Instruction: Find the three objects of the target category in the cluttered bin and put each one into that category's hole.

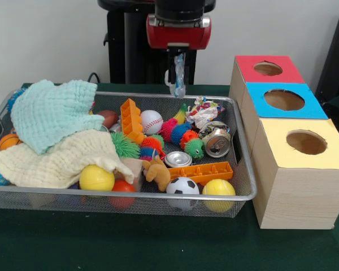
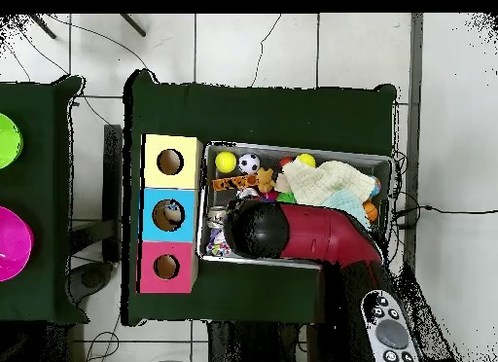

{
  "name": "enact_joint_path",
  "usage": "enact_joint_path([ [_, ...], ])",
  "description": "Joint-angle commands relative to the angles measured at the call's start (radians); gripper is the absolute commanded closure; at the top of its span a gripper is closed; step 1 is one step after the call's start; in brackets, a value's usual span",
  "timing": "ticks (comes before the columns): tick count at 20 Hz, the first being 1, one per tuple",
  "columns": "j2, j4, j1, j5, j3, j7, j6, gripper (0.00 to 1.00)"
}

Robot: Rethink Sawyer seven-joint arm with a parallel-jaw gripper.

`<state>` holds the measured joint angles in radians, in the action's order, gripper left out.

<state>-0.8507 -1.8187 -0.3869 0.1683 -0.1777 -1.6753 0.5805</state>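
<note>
The wire-mesh bin (image 1: 158,199) sits on the green table, full of clutter. My gripper (image 1: 178,84) hangs from the red arm head above the bin's back rim, right of middle, clear of the objects. The round hole (image 1: 268,68) in the red-topped wooden box is the farthest of three boxes to the right of the bin. In the overhead view the arm (image 2: 321,236) covers part of the bin (image 2: 292,146) and hides the gripper. There the red box's hole (image 2: 166,267) lies to the bin's left.
The bin holds a mint cloth (image 1: 53,113), a cream cloth (image 1: 62,158), balls such as a soccer ball (image 1: 182,186) and a baseball (image 1: 151,121), two cans (image 1: 217,141), orange trays (image 1: 202,172) and a plush toy (image 1: 157,172). Blue-topped (image 1: 284,100) and yellow-topped (image 1: 306,142) boxes stand nearer.
</note>
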Motion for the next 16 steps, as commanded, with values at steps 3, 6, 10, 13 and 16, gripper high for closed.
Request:
enact_joint_path([
  [3,-0.056,-0.085,0.027,-0.13,-0.144,-0.112,-0.021,1.0],
  [6,-0.037,-0.089,0.056,-0.174,-0.148,-0.164,-0.075,1.0],
  [10,-0.008,-0.129,0.06,-0.236,-0.187,-0.196,-0.18,1.0],
  [13,0.01,-0.157,0.063,-0.272,-0.213,-0.214,-0.244,1.0],
  [16,0.02,-0.171,0.077,-0.291,-0.217,-0.228,-0.283,1.0],
])
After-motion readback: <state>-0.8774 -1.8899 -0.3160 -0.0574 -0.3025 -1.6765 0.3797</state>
